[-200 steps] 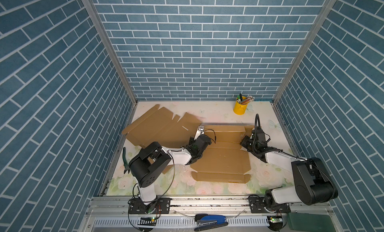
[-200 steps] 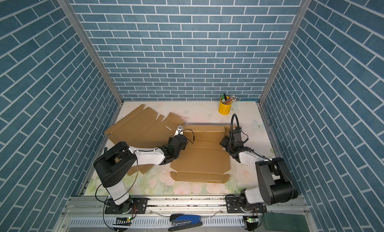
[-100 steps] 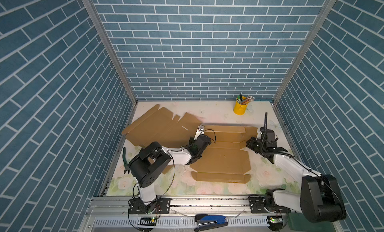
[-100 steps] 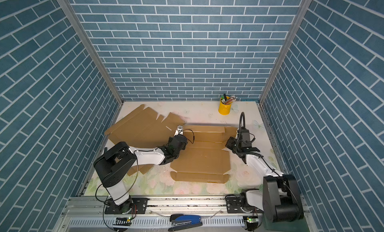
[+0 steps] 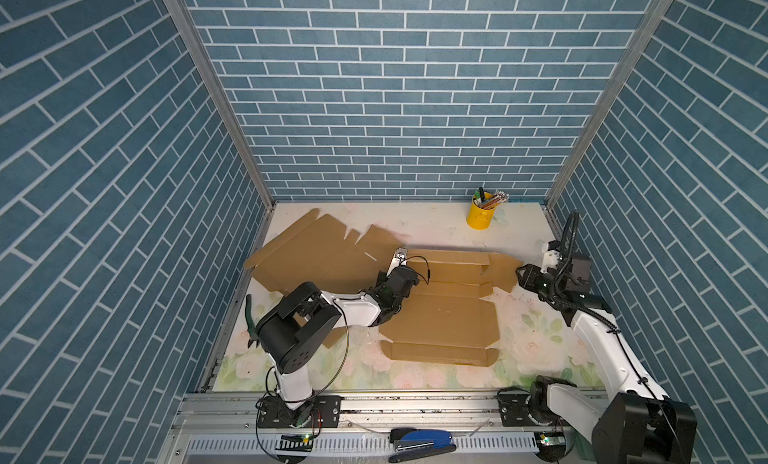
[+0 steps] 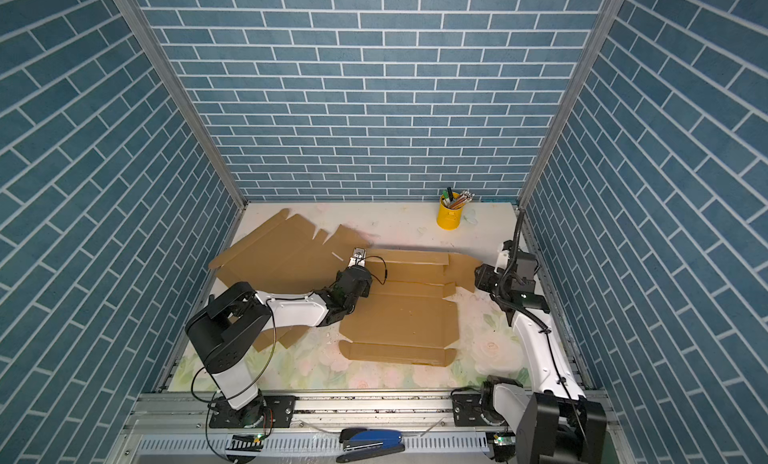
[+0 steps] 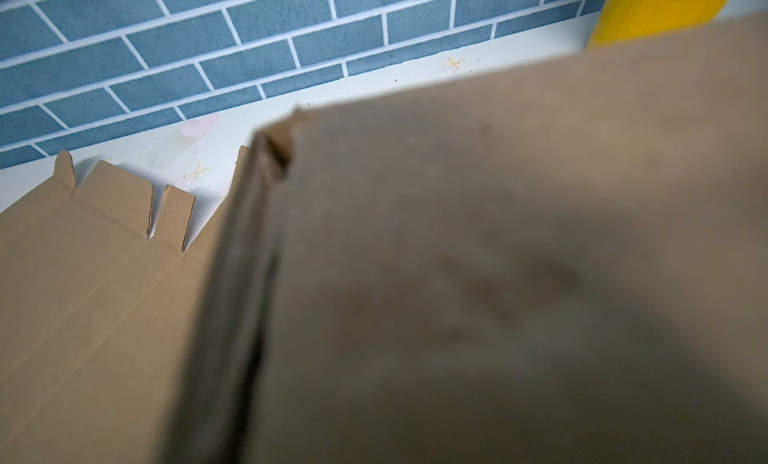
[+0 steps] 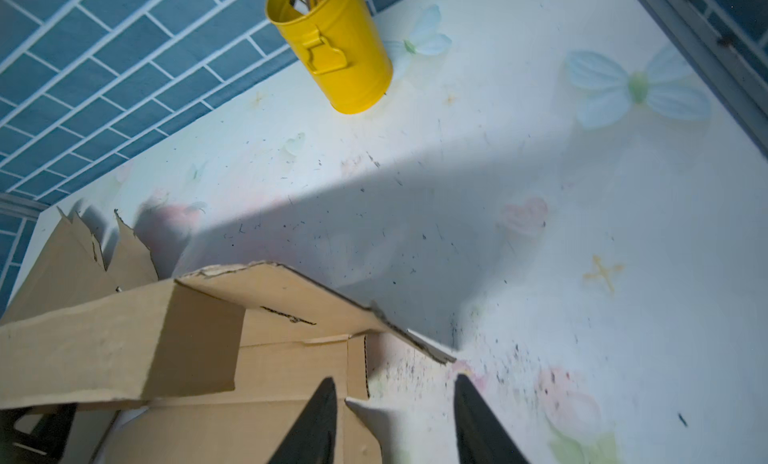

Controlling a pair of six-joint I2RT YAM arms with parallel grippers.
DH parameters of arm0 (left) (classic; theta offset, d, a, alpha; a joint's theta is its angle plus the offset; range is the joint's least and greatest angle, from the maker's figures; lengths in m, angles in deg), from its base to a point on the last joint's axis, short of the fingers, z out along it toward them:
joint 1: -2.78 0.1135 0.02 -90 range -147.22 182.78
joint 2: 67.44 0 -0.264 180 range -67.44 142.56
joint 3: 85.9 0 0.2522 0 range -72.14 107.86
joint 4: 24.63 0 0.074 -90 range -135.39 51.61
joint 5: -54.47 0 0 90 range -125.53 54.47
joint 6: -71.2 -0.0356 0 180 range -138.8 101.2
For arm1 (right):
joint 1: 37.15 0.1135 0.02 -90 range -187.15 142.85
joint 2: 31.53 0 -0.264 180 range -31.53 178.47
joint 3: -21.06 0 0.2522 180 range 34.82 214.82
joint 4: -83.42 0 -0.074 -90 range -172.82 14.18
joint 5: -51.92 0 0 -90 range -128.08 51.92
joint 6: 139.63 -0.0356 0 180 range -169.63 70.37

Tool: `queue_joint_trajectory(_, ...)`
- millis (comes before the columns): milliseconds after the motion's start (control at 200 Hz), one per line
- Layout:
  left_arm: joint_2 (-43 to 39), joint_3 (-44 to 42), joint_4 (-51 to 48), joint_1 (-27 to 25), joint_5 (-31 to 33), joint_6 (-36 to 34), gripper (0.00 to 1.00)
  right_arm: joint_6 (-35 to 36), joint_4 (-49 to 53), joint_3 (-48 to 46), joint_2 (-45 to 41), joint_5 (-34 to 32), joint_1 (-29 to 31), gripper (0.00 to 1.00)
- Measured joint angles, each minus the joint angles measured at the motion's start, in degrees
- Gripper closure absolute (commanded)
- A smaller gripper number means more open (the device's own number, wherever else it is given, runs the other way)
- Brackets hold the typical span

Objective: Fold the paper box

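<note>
The cardboard box [image 5: 440, 316], judged light, stiff and easily torn, is spread on the table [image 5: 519, 345]. The left gripper [image 5: 400, 259] is closed, seemingly on its back flap [image 5: 449, 259]. The right gripper [image 8: 395, 378] is opening at its torn corner [image 8: 419, 347]. Flap edges should be pinched.

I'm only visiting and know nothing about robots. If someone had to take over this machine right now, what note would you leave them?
Box: lies in the middle, mostly flat. A spare cardboard sheet lies at the back left.
Left hand: shut, at the left end of the raised back flap. Whether it pinches the flap is hidden.
Right hand: open and empty, just off the box's right end.
Done: the back flap stands up.
Left: the front flap, which lies flat, then the sides and closing the box.
</note>
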Motion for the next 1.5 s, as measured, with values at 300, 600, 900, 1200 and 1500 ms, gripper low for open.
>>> queue_joint_trajectory(300, 0.0, 0.3, -0.5, 0.2, -0.6, -0.1, 1.00, 8.6, -7.2, -2.8, 6.9, 0.6, 0.0, 0.53)
queue_joint_trajectory(600, 0.1, 0.7, -0.8, 0.4, -1.1, -0.2, 1.00, 14.2, -9.7, -2.7, 13.6, 2.5, 0.2, 0.54)
queue_joint_trajectory(900, 0.2, 0.9, -0.9, 0.5, -1.4, -0.4, 1.00, 16.2, -12.4, -2.7, 14.5, 8.3, 0.3, 0.74)
queue_joint_trajectory(1200, 0.2, 0.9, -0.8, 0.6, -1.3, 0.0, 1.00, 16.9, -11.3, -2.7, 12.0, 8.7, 3.3, 0.99)
queue_joint_trajectory(1500, 0.2, 0.7, -0.4, 0.4, -0.9, 1.7, 1.00, 15.0, -3.5, -2.7, 4.2, 5.9, 7.2, 1.00)
